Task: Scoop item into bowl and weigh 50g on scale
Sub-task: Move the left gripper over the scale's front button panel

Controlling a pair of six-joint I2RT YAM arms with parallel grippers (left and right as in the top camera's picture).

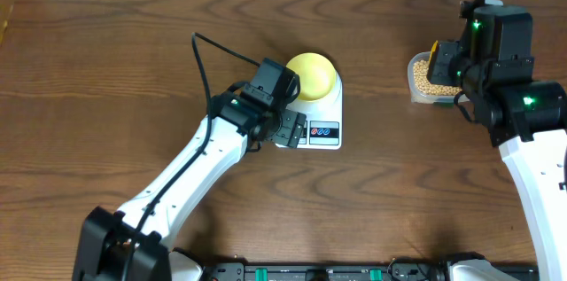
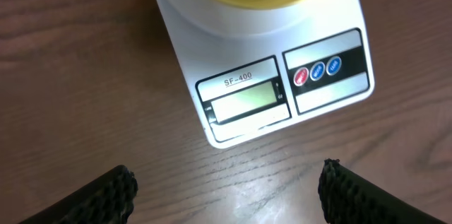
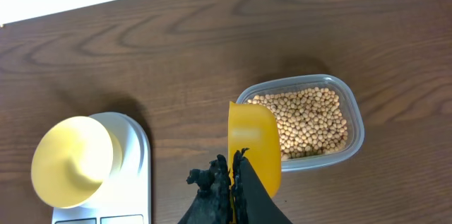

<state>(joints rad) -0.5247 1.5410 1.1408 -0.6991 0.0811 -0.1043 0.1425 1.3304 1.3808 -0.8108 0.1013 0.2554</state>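
One view, left wrist, shows scale (image 2: 212,47) display (image 2: 244,100) | left fingers (image 2: 106,196) released | right fingers (image 3: 212,196) grasp scoop (image 3: 254,143)

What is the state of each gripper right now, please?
The left gripper is open and empty, near the scale.
The right gripper is shut on the yellow scoop, beside the tub of beans.
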